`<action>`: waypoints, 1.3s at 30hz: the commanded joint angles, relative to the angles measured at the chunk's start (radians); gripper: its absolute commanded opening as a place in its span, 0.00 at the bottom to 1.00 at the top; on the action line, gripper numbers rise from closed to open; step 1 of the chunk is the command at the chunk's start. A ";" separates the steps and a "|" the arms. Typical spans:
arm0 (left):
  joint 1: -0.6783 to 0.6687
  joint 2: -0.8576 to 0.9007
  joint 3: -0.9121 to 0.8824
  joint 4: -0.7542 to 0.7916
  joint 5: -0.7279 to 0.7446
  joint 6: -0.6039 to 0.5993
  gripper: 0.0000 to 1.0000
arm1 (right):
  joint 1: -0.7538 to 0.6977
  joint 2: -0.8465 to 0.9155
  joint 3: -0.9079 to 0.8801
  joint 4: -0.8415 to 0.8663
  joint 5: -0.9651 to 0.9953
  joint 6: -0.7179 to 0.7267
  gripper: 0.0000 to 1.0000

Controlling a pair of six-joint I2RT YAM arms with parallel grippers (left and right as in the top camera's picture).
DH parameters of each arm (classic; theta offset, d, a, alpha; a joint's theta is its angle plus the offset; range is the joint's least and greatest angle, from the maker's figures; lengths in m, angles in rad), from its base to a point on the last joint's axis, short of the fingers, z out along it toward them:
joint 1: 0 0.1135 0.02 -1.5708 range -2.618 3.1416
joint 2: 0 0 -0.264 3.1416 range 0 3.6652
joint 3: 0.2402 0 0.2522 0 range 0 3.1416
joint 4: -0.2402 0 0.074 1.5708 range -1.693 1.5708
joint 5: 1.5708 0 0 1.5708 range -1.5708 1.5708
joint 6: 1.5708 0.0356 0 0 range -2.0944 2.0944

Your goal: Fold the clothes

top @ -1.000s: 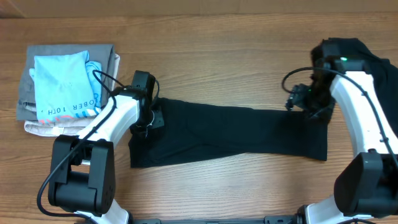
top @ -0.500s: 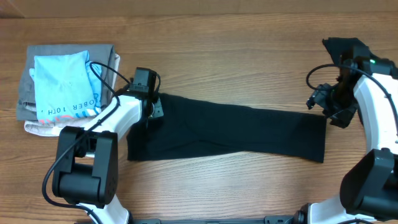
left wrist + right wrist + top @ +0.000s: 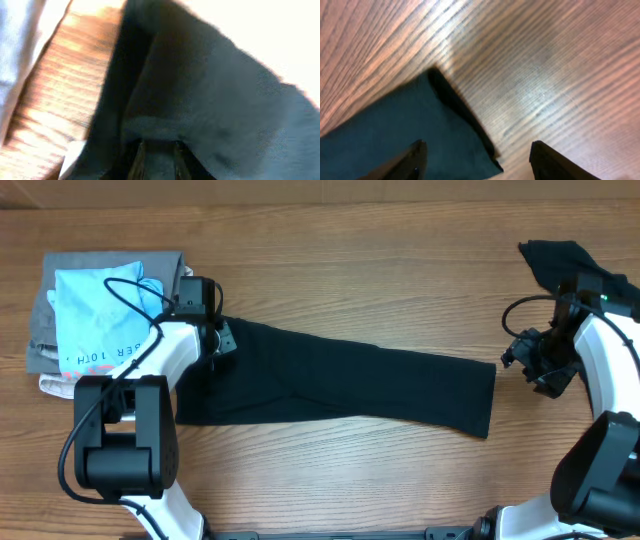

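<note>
Counting black garments, we find two: the long folded garment lies mid-table, its left end just released by the left gripper. The second garment is half hidden behind our right arm. The right gripper gapes empty.

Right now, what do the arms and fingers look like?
Left arm and right arm: white links, bulky black joints and bases, a thin black cable looping near each wrist. Small green light on the right one. Fingers dark, plain, unmarked.

One camera looks straight down over my whole surface; my wrist cameras sit close, both sharing its black cloth.
</note>
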 commanded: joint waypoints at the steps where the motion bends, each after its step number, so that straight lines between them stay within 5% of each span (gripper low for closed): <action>1: -0.014 0.009 0.113 -0.048 0.078 -0.004 0.29 | 0.000 -0.008 -0.053 0.026 -0.017 -0.004 0.64; 6: -0.043 0.008 0.304 -0.204 0.102 0.000 0.35 | 0.006 -0.008 -0.140 0.114 -0.134 -0.054 0.50; 15: -0.061 0.008 0.604 -0.525 0.114 0.046 0.36 | 0.064 -0.008 -0.272 0.227 -0.108 -0.076 0.51; 21: -0.038 0.008 0.631 -0.609 0.324 0.175 0.43 | 0.094 -0.008 -0.387 0.431 -0.099 -0.113 0.54; 25: -0.003 0.008 0.631 -0.652 0.332 0.176 0.44 | 0.109 -0.008 -0.446 0.539 -0.099 -0.128 0.56; 27: 0.021 0.008 0.631 -0.673 0.332 0.175 0.44 | 0.110 -0.008 -0.465 0.568 -0.098 -0.127 0.49; 29: 0.045 0.008 0.631 -0.697 0.332 0.175 0.43 | 0.110 -0.008 -0.468 0.578 -0.098 -0.127 0.23; 33: 0.098 0.008 0.631 -0.743 0.313 0.175 0.43 | 0.098 -0.008 -0.466 0.600 -0.094 -0.121 0.04; 39: 0.175 0.008 0.631 -0.828 0.252 0.172 0.43 | -0.032 -0.008 -0.408 0.589 -0.035 -0.055 0.04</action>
